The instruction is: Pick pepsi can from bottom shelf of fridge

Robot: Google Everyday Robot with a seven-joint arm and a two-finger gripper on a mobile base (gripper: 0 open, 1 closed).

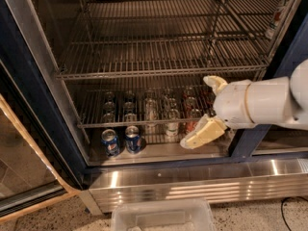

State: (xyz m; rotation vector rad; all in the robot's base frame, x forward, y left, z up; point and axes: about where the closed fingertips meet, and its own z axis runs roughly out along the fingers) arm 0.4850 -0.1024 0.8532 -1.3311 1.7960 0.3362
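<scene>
Two dark-blue cans stand side by side at the left of the bottom shelf point(163, 151), a smooth metal floor panel in the fridge point(29, 85). The left one, with white-red markings, is the pepsi can point(110, 142). Its twin point(133, 138) shows a round logo. My gripper point(191, 141) is cream-coloured and hangs from the white arm point(260, 102) on the right. It points down and left, just above the shelf's front, about two and a half can-widths right of the twin can. It holds nothing that I can see.
Rows of silver cans point(150, 110) and red cans point(191, 110) stand under the wire rack behind the gripper. Wire racks point(159, 52) are above, with one can at the upper right point(278, 12). A steel kick plate point(192, 182), a clear plastic bin point(163, 218) and the open glass door point(19, 177) are below and left.
</scene>
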